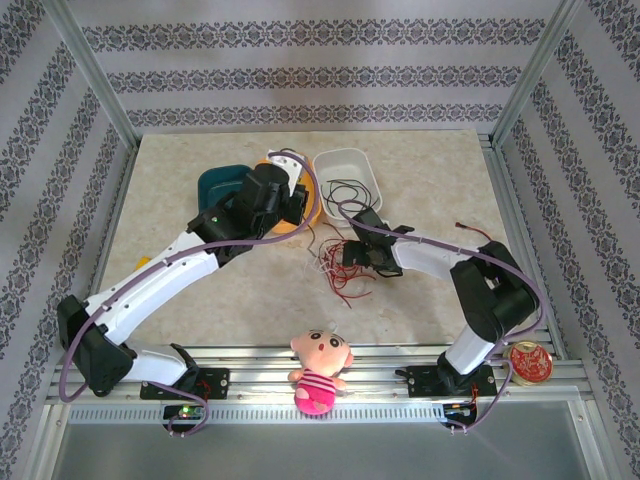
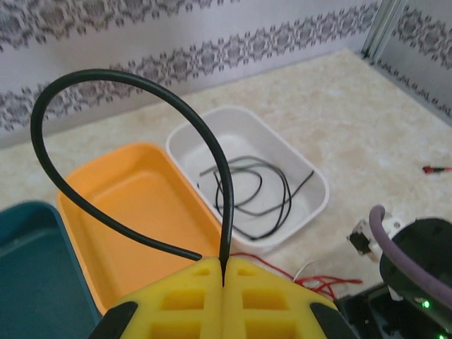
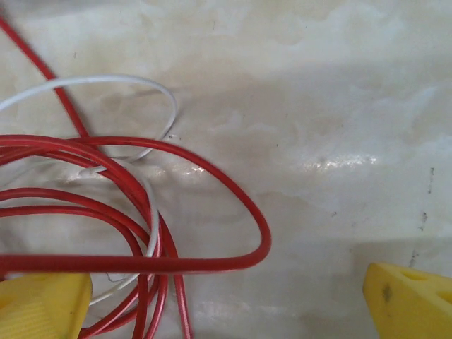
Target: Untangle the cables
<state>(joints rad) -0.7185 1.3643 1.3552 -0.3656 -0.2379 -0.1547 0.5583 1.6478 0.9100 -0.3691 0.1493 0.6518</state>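
At the tabletop's [image 1: 250, 310] 12 o'clock stand a left tray [image 1: 218, 180], middle tray [image 2: 120, 205] and right tray [image 1: 340, 155], side by side. A coiled cable [image 1: 345, 188] lies in the right tray; tangled cables [image 1: 333, 265] lie at the right tray's 6 o'clock. A doll [image 1: 320, 370] sits at the 6 o'clock edge, a tin [image 1: 528, 362] at 4 o'clock

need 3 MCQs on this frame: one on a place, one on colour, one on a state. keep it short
1. The coiled black cables lie in: A the orange bin; B the white bin; C the teal bin.
2. Under the right gripper lie: A blue cables; B only black cables; C red cables and a white cable.
3. The left gripper is: A shut on a black cable; B open and empty; C shut on a red cable.
Answers: 1 B: the coil rests inside it. 2 C: red loops cross a white strand. 3 A: its jaws meet on the arching cable.
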